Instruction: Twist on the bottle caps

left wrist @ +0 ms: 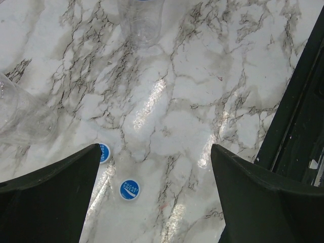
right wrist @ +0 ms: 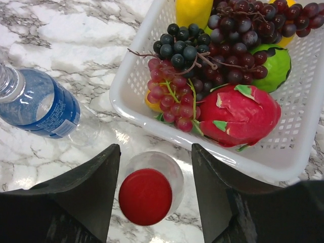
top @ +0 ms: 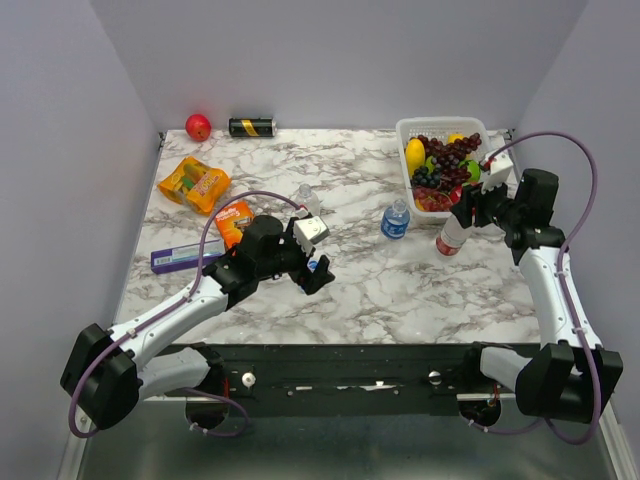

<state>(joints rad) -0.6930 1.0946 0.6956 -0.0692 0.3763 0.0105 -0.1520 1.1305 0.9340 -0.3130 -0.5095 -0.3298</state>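
Observation:
Two blue caps lie flat on the marble, one (left wrist: 129, 189) between my left fingers and one (left wrist: 104, 153) partly behind the left finger. My left gripper (left wrist: 156, 152) (top: 316, 272) is open and empty just above them. The plain bottle (top: 307, 200) (left wrist: 20, 116) stands just behind it. The blue-labelled bottle (top: 396, 220) (right wrist: 38, 104) stands uncapped mid-table. The red cap (right wrist: 146, 196) sits on top of the red-labelled bottle (top: 450, 238) (right wrist: 174, 169). My right gripper (right wrist: 156, 152) (top: 468, 212) is open, a finger on each side of that bottle's top, not touching.
A white basket (top: 405, 135) (right wrist: 126, 91) of fruit stands right behind the red-labelled bottle. A red ball (top: 198, 126) and a black-and-gold can (top: 252, 127) lie at the back. Orange packets (top: 193, 183) and a blue box (top: 185, 257) lie left. The table's near edge (left wrist: 298, 116) is close.

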